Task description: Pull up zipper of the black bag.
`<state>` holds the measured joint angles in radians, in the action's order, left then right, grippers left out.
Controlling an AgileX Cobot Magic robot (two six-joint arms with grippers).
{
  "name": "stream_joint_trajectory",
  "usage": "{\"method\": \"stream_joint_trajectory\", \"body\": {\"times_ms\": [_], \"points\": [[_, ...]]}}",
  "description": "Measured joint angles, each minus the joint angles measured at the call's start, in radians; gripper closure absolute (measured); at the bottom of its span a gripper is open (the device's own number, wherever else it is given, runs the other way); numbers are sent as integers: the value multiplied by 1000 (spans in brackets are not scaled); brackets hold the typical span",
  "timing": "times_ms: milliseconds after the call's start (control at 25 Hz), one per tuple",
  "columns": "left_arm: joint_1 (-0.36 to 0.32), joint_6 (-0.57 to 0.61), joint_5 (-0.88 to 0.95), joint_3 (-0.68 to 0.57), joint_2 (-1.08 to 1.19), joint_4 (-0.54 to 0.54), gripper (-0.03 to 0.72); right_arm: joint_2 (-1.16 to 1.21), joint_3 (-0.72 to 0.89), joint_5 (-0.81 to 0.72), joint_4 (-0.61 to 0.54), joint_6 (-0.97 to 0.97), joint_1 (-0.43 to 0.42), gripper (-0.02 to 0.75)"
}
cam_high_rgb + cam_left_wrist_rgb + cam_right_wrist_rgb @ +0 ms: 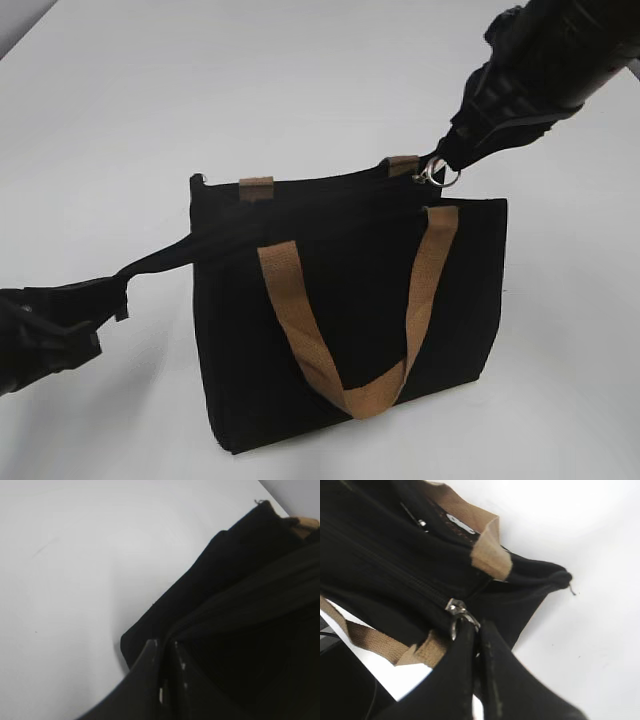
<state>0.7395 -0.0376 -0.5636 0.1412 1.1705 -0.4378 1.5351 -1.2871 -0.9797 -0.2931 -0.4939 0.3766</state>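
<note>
The black bag stands upright on the white table, tan handles hanging down its front. Its zipper runs along the top edge, and the silver pull ring is at the right end. My right gripper is shut on the pull ring, seen between the fingertips in the right wrist view. My left gripper is shut on the end of a black fabric strip, stretching it out to the left. In the left wrist view the fingertips pinch black fabric.
The white table surrounds the bag. A tan webbing handle loops down the front face; the rear handle's stubs show at the top edge. Both arms flank the bag.
</note>
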Motion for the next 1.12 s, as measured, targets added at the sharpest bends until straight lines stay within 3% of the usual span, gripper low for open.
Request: {"method": "stream_joint_trajectory", "body": {"times_ms": [280, 400, 520, 640, 800, 960, 1120], "points": [[-2, -1, 4, 1, 0, -10, 673, -15, 0, -82, 29, 63, -133, 736], [-2, -2, 57, 8, -4, -10, 661, -24, 0, -106, 28, 106, -137, 632], [-2, -2, 268, 67, -30, 11, 585, -49, 0, -152, 37, 145, -137, 461], [-2, -3, 529, 174, -76, 118, 447, -92, 12, -210, 75, 193, -137, 365], [-2, -3, 870, 349, -172, 299, 332, -209, 122, -220, 124, 252, -137, 341], [-6, -3, 1187, 471, -282, 408, 313, -389, 289, -219, 132, 297, -137, 336], [-6, -8, 1458, 488, -443, 444, 310, -607, 441, -220, 139, 338, -137, 337]]}}
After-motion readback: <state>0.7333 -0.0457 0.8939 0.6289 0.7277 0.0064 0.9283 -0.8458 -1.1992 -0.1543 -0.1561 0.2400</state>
